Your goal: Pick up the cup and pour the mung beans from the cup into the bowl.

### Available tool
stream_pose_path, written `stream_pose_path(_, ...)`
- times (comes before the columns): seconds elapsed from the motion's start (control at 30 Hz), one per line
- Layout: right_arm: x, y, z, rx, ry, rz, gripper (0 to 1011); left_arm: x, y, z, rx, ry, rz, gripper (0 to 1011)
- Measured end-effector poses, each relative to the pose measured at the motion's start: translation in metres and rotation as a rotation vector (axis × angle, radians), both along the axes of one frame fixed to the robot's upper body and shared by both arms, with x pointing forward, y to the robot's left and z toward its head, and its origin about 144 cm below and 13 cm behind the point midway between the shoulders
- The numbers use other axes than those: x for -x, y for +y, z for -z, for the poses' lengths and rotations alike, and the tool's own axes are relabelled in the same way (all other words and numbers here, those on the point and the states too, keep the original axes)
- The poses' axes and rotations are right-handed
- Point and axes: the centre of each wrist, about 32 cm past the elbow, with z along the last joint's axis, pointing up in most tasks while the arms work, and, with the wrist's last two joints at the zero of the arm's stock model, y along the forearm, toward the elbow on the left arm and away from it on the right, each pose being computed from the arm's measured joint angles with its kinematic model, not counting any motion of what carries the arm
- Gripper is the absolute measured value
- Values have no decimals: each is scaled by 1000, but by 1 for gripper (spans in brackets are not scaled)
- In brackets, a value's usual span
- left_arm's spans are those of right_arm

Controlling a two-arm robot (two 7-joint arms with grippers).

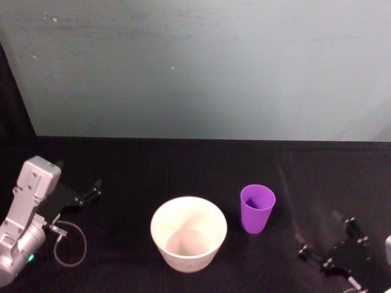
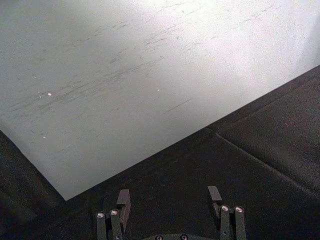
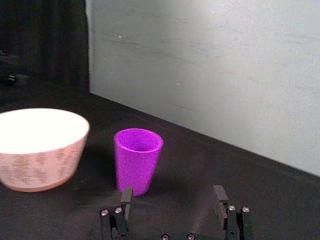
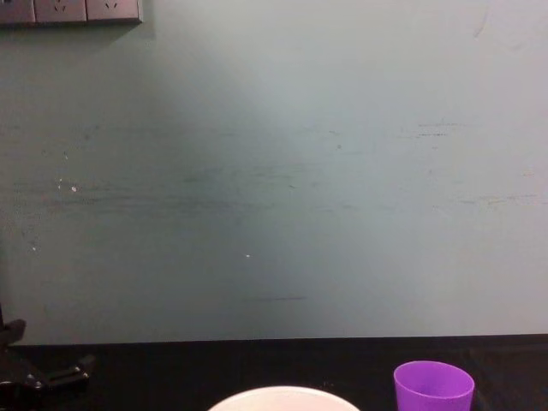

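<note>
The small bright purple plastic cup [image 1: 257, 208] stands upright on the black cloth-covered table [image 1: 153, 165], near its middle. It is just right of the wide pale pinkish-white round bowl [image 1: 154, 227], not touching. The right gripper [image 3: 172, 192] sits near the front right corner, facing the cup, jaws wide and empty. The left gripper [image 2: 169, 192] rests by the left edge, likewise spread.

The worktop [image 1: 183, 159] is showing a black, cloth-like surface, and a crease [image 2: 260, 162] is running through it. A pale grey-green wall [image 1: 214, 67] is rising behind at 12 o'clock, showing faint scratches. Wall sockets [image 4: 68, 10] are sitting high at 11 o'clock in the chest view.
</note>
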Motion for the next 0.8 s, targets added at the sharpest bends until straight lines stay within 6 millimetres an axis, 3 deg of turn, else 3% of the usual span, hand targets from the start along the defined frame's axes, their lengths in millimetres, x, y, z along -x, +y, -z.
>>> stream_pose_path(0.33, -14, 19, 12, -74, 26, -74, 1003, 0, 0, 0, 0, 0, 0, 1003)
stream_pose_path(0.8, -50, 38, 16, -183, 95, -103, 1003, 0, 0, 0, 0, 0, 0, 1003)
